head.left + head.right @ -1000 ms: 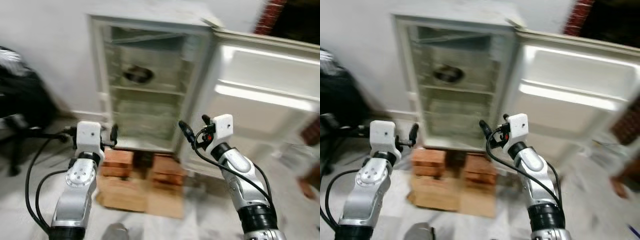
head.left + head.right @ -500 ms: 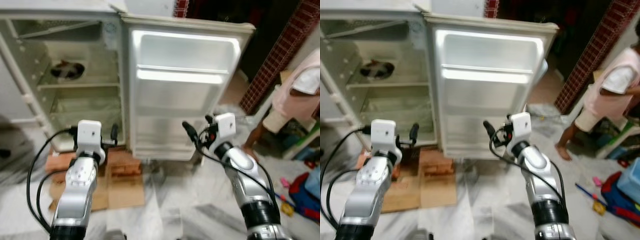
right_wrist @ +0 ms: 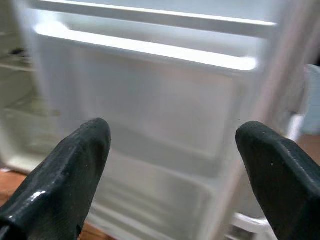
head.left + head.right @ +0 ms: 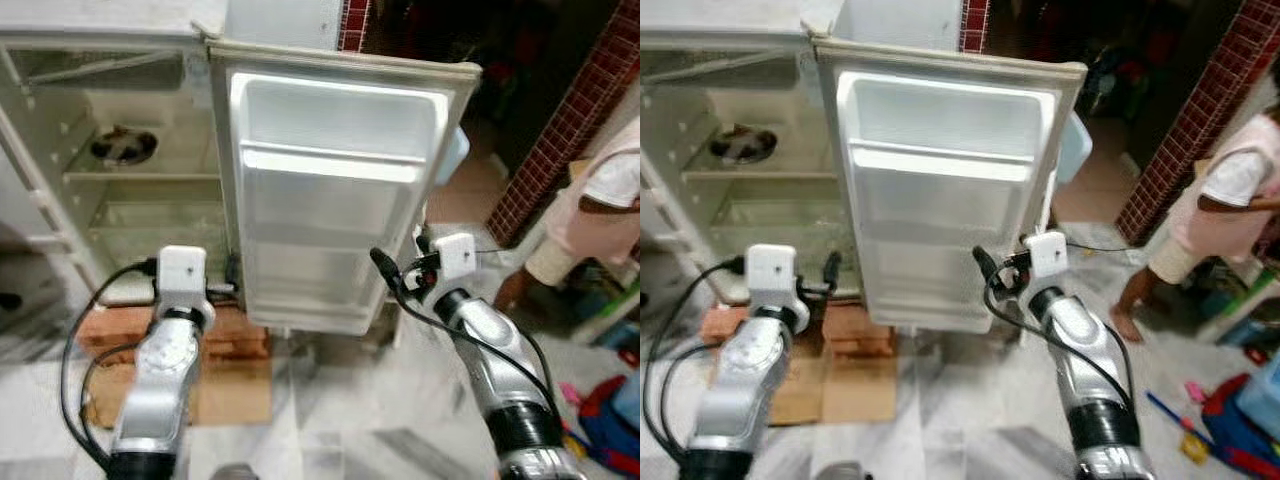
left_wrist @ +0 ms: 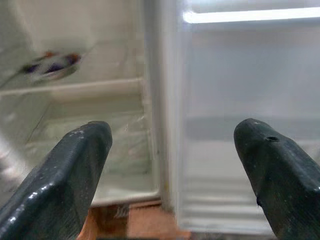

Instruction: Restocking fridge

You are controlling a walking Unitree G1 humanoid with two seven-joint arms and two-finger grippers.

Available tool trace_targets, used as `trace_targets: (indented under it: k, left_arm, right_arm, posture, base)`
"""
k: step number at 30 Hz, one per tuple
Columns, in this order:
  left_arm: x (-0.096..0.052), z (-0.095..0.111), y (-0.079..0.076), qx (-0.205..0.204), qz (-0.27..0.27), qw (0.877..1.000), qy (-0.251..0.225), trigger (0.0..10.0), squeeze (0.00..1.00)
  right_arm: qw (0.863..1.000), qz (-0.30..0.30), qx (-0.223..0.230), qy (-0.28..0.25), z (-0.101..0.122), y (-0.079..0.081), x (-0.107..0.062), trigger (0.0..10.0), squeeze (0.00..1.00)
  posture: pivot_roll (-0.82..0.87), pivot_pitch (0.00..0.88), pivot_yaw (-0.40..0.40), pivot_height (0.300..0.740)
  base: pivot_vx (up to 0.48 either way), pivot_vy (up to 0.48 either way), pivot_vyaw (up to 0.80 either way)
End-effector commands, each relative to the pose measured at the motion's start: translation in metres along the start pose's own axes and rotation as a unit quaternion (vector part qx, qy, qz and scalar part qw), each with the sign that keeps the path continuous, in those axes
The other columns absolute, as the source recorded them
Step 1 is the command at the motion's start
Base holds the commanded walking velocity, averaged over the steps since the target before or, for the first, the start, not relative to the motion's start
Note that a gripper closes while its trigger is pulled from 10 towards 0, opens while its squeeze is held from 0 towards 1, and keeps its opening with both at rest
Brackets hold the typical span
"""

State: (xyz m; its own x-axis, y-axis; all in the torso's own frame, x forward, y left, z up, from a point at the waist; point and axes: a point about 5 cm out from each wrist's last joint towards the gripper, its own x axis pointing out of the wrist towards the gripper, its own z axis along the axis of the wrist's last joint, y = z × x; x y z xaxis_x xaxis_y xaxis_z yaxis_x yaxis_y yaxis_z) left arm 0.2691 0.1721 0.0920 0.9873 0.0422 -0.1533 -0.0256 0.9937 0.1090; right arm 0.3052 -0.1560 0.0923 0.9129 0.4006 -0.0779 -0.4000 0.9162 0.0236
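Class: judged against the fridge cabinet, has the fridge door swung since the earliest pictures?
Cannot tell. The camera has turned right, shifting the whole picture. The fridge door stands open beside the fridge cabinet, as before; blur hides any small swing.

Likely a home, open fridge (image 4: 330,190), marble floor (image 4: 350,440), scattered toys (image 4: 605,395)

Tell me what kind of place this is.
Probably a lived-in home, perhaps a kitchen corner: a small white fridge stands open on bricks, toys lie on the marble floor, and a person stands nearby.
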Motion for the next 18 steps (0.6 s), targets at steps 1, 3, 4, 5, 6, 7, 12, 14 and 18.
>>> trace_targets:
  k: [1,3,4,5,6,7,12,14,18]
  left_arm:
    - [0.0023,0.0043,-0.0110,0.002,-0.017,1.000,-0.008,10.0,0.00]
    - [0.0025,0.0041,-0.0117,0.001,-0.017,1.000,-0.005,10.0,0.00]
    - [0.0025,0.0040,-0.0118,0.003,-0.018,1.000,-0.005,10.0,0.00]
    - [0.0026,0.0040,-0.0119,0.004,-0.018,1.000,-0.005,10.0,0.00]
    - [0.0027,0.0041,-0.0123,0.004,-0.019,1.000,-0.006,10.0,0.00]
    - [0.0027,0.0041,-0.0123,0.004,-0.019,1.000,-0.006,10.0,0.00]
    - [0.0032,0.0020,-0.0130,0.010,-0.018,1.000,0.001,10.0,0.00]
    - [0.0033,0.0019,-0.0128,0.009,-0.014,1.000,0.000,10.0,0.00]
    - [0.0001,0.0010,-0.0052,0.004,0.027,1.000,0.004,10.0,0.00]
  right_arm:
    - [1.000,-0.016,-0.003,0.001,-0.0006,-0.0103,-0.0049,10.0,0.00]
    - [1.000,-0.017,-0.003,0.000,0.0001,-0.0107,-0.0041,10.0,0.00]
    - [1.000,-0.017,-0.003,-0.001,0.0002,-0.0107,-0.0040,10.0,0.00]
    - [1.000,-0.017,-0.003,-0.001,0.0003,-0.0106,-0.0038,10.0,0.00]
    - [1.000,-0.017,-0.004,-0.001,0.0004,-0.0106,-0.0037,10.0,0.00]
    - [1.000,-0.017,-0.004,-0.001,0.0004,-0.0106,-0.0037,10.0,0.00]
    - [1.000,-0.015,-0.007,-0.002,0.0002,-0.0102,-0.0029,10.0,0.00]
    - [1.000,-0.015,-0.007,-0.002,0.0000,-0.0105,-0.0027,10.0,0.00]
    - [1.000,-0.011,-0.005,0.000,-0.0004,-0.0131,-0.0020,10.0,0.00]
  posture:
    - [0.06,0.000,-0.063,0.740]
    - [0.06,0.000,-0.062,0.740]
    - [0.06,0.000,-0.062,0.740]
    - [0.06,0.000,-0.062,0.740]
    - [0.06,0.000,-0.062,0.740]
    - [0.06,0.000,-0.062,0.740]
    - [0.06,0.000,-0.062,0.740]
    - [0.06,0.000,-0.062,0.740]
    - [0.06,0.000,-0.061,0.740]
  base:
    - [0.465,0.000,0.00]
    - [0.465,0.000,0.00]
    - [0.458,0.000,0.00]
    - [0.458,0.000,0.00]
    - [0.431,0.000,0.00]
    - [0.431,0.000,0.00]
    - [0.428,0.000,0.00]
    - [0.407,-0.137,0.00]
    - [0.090,-0.078,0.00]
